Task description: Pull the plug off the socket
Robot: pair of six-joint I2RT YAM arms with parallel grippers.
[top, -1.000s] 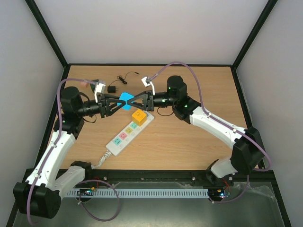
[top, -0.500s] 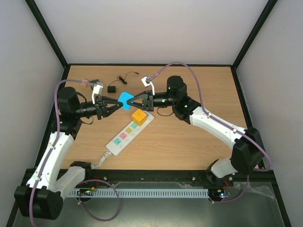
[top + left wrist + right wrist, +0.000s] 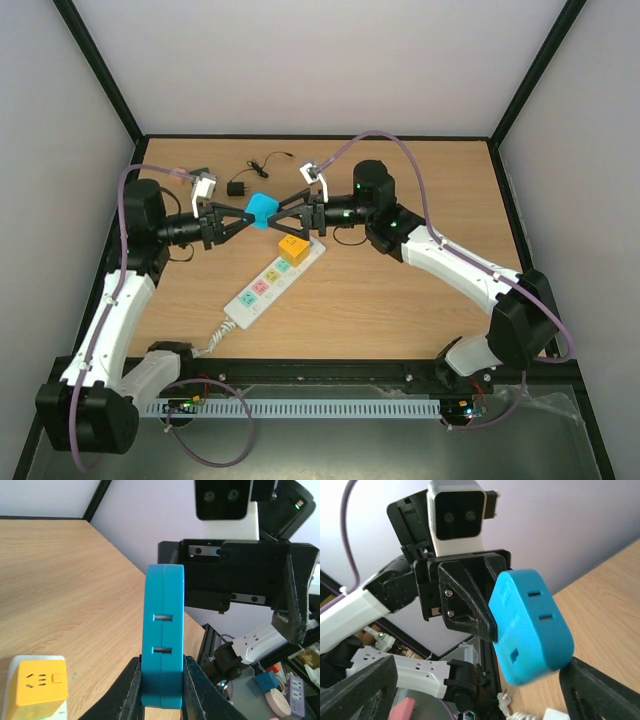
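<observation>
A blue plug hangs in the air above the table's far middle, clear of the socket. My left gripper is shut on it, and the left wrist view shows the plug pinched upright between my fingers. My right gripper faces it from the right, open. In the right wrist view the plug sits between the wide-spread jaws, close to the right finger. A yellow plug stands in the far end of the white socket strip.
A small black adapter with a thin cable lies near the back of the table. The socket's coiled white cord runs toward the near edge. Black frame posts and pale walls enclose the wooden table.
My right gripper has opened and let go of the blue plug. My left gripper has shut on it. The left arm has drawn slightly back to the left.
</observation>
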